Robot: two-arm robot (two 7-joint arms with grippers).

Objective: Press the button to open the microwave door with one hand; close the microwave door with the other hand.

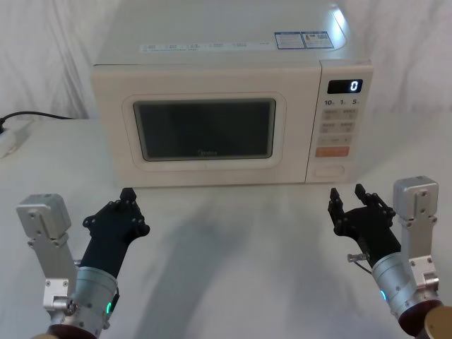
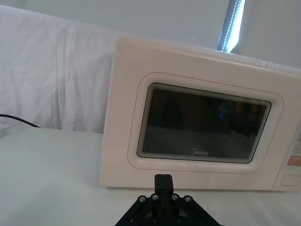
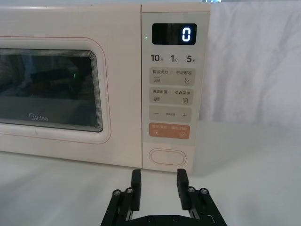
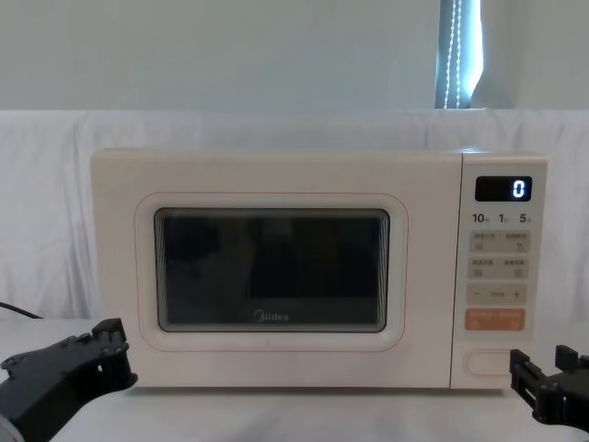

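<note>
The cream microwave [image 1: 212, 53] stands at the back middle of the white table, its display reading 0. The microwave door [image 1: 205, 159] with the dark window is shut flush. The cream pill-shaped button [image 1: 329, 170] sits at the bottom of the keypad strip, under the orange key; the right wrist view has the button [image 3: 167, 157] straight ahead. My right gripper [image 1: 345, 193] hovers open just in front of and below it, not touching, with its fingers [image 3: 136, 182] apart. My left gripper [image 1: 128, 194] is shut, low before the door's left lower corner, clear of it.
A black cable and a white power strip [image 1: 13, 138] lie at the table's far left. White cloth hangs behind the oven. Bare tabletop [image 1: 233, 240] stretches between the two grippers.
</note>
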